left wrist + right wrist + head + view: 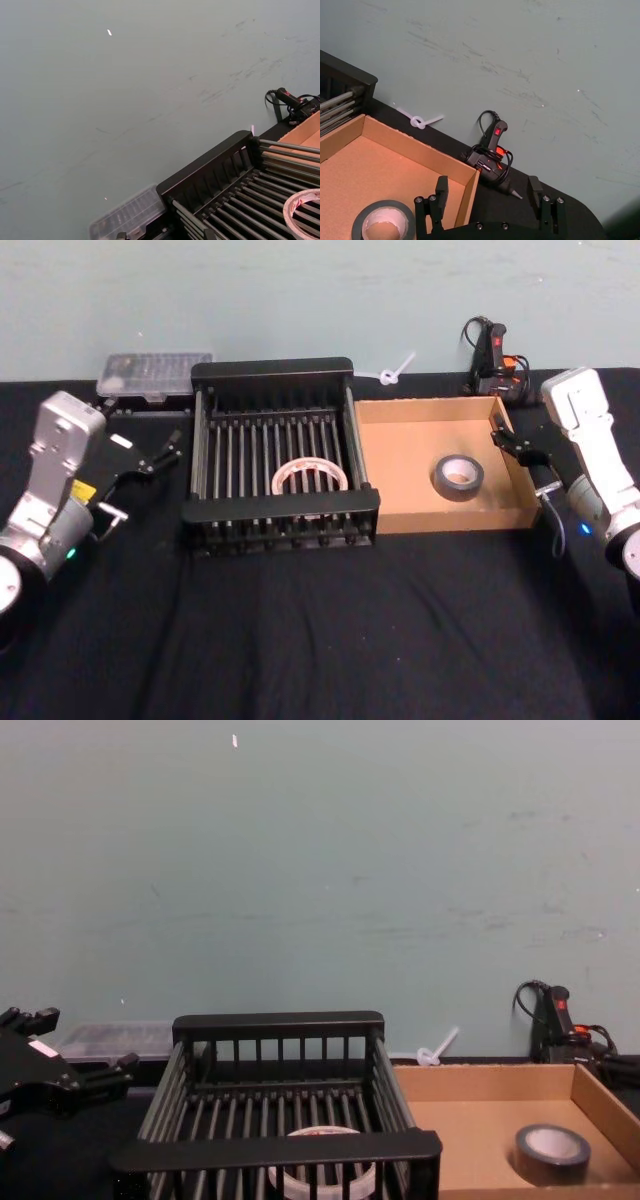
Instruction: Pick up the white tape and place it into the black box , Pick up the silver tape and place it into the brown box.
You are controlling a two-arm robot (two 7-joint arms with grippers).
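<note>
- The white tape (310, 478) lies flat on the slats of the black box (272, 369), well apart from the left gripper (160, 453) (jaws parted, empty), which hangs left of the crate.
- The silver tape (458, 476) rests in the brown box (425, 409); the right gripper (508, 440), jaws open and empty, hovers by its right wall.

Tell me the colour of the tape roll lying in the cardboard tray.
Dark grey silver tape with a pale core, best seen in the head view.
</note>
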